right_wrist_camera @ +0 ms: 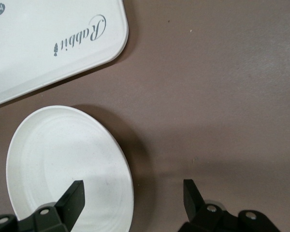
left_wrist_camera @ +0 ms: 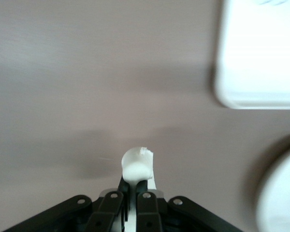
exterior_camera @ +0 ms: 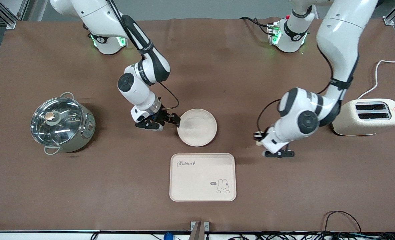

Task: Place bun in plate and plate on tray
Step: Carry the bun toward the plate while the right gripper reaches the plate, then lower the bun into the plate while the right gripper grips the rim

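The bun point(left_wrist_camera: 137, 163) is a small white lump pinched in my left gripper point(left_wrist_camera: 137, 182), which is shut on it. That gripper point(exterior_camera: 279, 153) is over bare table between the tray and the toaster; the bun is hidden in the front view. The round cream plate point(exterior_camera: 197, 127) lies on the table, empty, just farther from the front camera than the Rabbit tray point(exterior_camera: 202, 177). My right gripper point(exterior_camera: 167, 122) is open at the plate's rim on the pot's side. In the right wrist view it point(right_wrist_camera: 133, 187) straddles the rim, one finger over the plate point(right_wrist_camera: 63, 159); the tray point(right_wrist_camera: 38, 53) shows too.
A steel pot with a glass lid point(exterior_camera: 61, 124) stands toward the right arm's end. A cream toaster point(exterior_camera: 367, 116) with its white cord stands toward the left arm's end. The tray point(left_wrist_camera: 261, 53) and the plate's edge point(left_wrist_camera: 282, 198) show in the left wrist view.
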Robot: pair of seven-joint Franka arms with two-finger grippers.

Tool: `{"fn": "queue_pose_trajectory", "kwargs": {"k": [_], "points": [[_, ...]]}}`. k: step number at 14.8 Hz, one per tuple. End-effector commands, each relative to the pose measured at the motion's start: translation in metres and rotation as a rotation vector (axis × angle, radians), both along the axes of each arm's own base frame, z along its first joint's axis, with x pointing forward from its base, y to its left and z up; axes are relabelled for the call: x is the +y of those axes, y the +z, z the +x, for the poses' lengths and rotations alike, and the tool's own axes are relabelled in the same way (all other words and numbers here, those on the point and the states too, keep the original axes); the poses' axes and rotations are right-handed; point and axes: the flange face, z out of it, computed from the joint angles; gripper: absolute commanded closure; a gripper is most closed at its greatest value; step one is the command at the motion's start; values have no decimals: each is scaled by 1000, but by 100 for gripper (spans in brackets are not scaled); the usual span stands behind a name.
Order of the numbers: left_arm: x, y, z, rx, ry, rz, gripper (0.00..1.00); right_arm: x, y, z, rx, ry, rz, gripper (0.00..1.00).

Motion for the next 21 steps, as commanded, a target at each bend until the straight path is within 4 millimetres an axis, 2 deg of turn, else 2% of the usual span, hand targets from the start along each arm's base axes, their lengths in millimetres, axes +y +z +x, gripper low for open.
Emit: {"fn": "queue_pose_trajectory", "kwargs": {"k": [1,3,5,8,9,10,11,12,13,15,17,20,21], "points": [[-72,-19,-1,55,140,-25,93,20,-12,-7,15,9,6,10],[-112,-33,-15,73,151,-43,92,24,-15,-11,21,21,2,14],[-145,-39,-29,99,224,-100,92,26,-25,-9,29,23,-4,17],[-173,-51,-46,101,278,-115,91,31,-31,-5,29,22,-1,19],[-179,-52,-50,100,297,-116,87,32,-34,-5,32,23,-3,20],[-184,-56,-53,101,313,-116,52,34,-34,-6,32,26,-3,24],[-189,-56,-56,91,314,-119,41,35,-34,-7,30,30,-3,34],[-193,-55,-58,86,306,-119,26,35,-34,-6,29,30,-3,45],[-192,-49,-57,72,301,-120,1,36,-33,-5,26,30,-1,60],[-187,-43,-55,62,293,-107,0,36,-34,-5,27,30,-2,82],[-187,-33,-55,64,277,-91,0,36,-35,-6,29,30,-3,95],[-171,-22,-47,11,210,-8,0,30,-36,-2,26,34,-7,99],[-157,-15,-37,-36,174,41,0,29,-36,-1,24,32,-7,99]]}}
